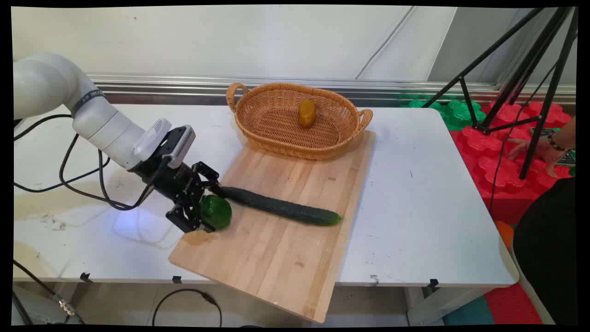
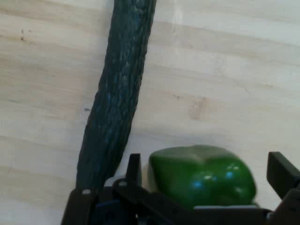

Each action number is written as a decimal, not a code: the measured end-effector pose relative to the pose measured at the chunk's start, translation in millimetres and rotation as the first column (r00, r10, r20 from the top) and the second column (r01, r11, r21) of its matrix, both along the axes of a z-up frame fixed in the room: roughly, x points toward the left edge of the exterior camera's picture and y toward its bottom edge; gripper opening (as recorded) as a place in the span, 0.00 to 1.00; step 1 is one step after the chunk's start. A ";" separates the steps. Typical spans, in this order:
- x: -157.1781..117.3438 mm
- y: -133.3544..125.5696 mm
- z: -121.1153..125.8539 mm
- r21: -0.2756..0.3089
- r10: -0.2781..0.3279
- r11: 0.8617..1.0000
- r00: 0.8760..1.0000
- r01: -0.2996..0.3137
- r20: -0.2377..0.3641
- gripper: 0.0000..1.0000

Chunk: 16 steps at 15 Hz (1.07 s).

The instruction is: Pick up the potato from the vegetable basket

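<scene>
My gripper [image 1: 206,208] is low over the near-left corner of the wooden board [image 1: 281,230], its fingers spread wide on either side of the green pepper [image 1: 216,212]. In the hand view the pepper [image 2: 204,176] sits between the fingers with a gap showing at each side, so I hold nothing yet. I judge this to be the moment just before a grasp: what is called for is a squeeze on the pepper's rounded sides, gentle, since it looks smooth and could roll.

The cucumber [image 1: 281,209] lies just beside it, its left end close to my far finger, and runs away to the right. The board's left edge is just beneath me, with bare white table [image 1: 415,184] beyond. Further away, the wicker basket [image 1: 295,138] stands on the board's far end, a yellow thing [image 1: 306,113] inside. Overhead the space looks open.
</scene>
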<state>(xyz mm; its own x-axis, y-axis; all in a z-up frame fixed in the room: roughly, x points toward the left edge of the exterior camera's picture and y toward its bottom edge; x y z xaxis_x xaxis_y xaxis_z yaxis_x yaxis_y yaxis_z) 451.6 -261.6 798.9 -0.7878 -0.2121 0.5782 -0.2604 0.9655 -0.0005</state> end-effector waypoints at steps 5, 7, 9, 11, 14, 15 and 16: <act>3.4 5.9 11.1 -0.006 0.028 1.000 0.998 -0.028 -0.050 1.00; 8.6 8.8 24.3 -0.011 0.044 0.999 0.996 -0.045 -0.078 1.00; 14.2 11.9 34.9 -0.015 0.054 0.998 0.994 -0.055 -0.097 1.00; 23.1 16.5 49.2 -0.018 0.062 0.998 0.991 -0.065 -0.119 1.00; 38.7 24.5 69.9 -0.026 0.069 0.997 0.986 -0.074 -0.151 1.00; 43.8 27.4 75.6 -0.029 0.071 0.997 0.984 -0.077 -0.160 1.00; 50.0 30.7 81.9 -0.033 0.074 0.996 0.983 -0.081 -0.170 1.00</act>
